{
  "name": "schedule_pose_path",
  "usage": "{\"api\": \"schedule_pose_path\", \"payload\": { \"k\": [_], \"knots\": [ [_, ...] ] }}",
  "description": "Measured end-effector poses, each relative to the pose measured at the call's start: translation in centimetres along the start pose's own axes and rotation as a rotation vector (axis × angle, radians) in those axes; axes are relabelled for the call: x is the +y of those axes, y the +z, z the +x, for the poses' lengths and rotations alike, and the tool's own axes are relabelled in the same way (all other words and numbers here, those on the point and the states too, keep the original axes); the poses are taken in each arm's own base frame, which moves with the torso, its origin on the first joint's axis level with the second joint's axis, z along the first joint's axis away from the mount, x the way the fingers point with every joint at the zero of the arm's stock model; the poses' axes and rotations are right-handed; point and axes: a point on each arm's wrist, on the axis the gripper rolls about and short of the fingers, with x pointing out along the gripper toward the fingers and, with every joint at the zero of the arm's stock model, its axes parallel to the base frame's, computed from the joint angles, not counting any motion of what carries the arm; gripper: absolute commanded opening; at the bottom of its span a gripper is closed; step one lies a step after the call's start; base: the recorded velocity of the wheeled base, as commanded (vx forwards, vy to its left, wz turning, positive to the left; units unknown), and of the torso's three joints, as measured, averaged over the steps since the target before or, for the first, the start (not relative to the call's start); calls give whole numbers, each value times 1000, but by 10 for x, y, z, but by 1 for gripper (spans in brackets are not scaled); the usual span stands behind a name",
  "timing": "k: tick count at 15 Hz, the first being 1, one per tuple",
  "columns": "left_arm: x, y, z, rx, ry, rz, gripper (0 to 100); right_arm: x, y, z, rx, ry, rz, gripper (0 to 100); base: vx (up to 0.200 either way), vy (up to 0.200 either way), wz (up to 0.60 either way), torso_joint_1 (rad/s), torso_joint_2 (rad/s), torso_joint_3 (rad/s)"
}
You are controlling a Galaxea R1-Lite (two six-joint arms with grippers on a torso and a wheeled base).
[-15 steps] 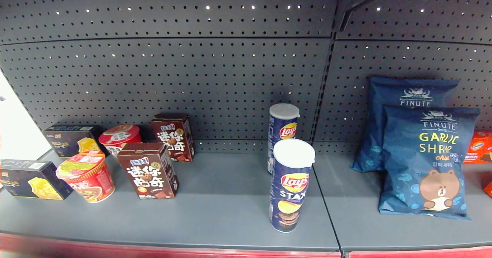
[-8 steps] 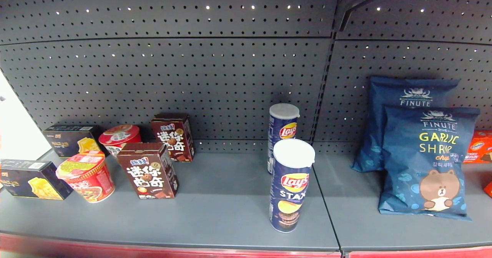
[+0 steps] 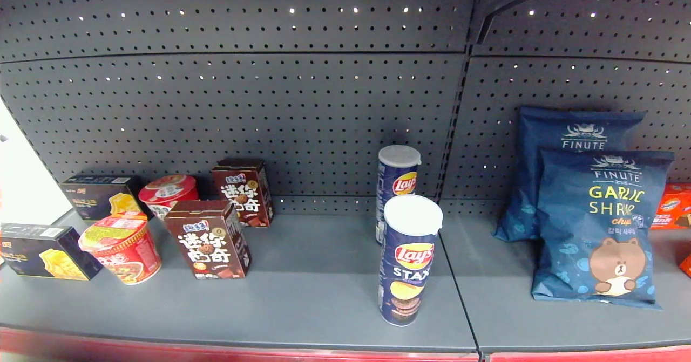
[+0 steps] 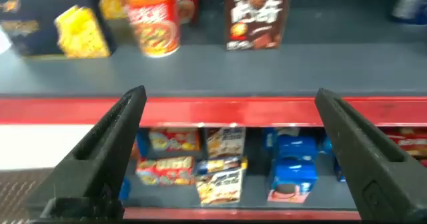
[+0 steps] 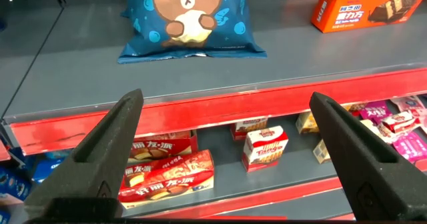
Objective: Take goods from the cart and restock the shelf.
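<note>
Over the last second I record no change in the head view: every item on the shelf (image 3: 302,297) stands exactly where it stood, from the two chip cans (image 3: 410,259) to the blue snack bags (image 3: 596,227). My left jaws are spread wide and empty, held short of the shelf's red lip (image 4: 227,111), with the noodle cup (image 4: 152,14) and brown box (image 4: 257,14) beyond them. My right jaws are likewise apart with nothing between them, and the bear-printed bag (image 5: 190,17) lies beyond them. Finding: neither arm carries stock, so I judge restocking idle; a fetch from the cart comes next, and the bare stretch between brown box and chip cans could receive it
</note>
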Motion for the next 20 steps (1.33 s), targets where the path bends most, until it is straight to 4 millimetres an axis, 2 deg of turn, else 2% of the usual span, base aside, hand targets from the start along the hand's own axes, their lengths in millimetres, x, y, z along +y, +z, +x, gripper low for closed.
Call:
{"api": "schedule_pose_path", "payload": {
  "k": [3, 5, 20],
  "knots": [
    [0, -1, -1, -19, -2, -2, 100, 0, 0, 0, 0, 0, 0, 100, 0, 0, 0, 0, 0, 0],
    [0, -1, -2, -23, -2, 4, 100, 0, 0, 0, 0, 0, 0, 100, -200, 0, 0, 2, 2, 5],
    [0, -1, -2, -27, -8, 27, 100, 0, 0, 0, 1, 1, 1, 100, 0, -13, 0, 0, 0, 0]
  ]
}}
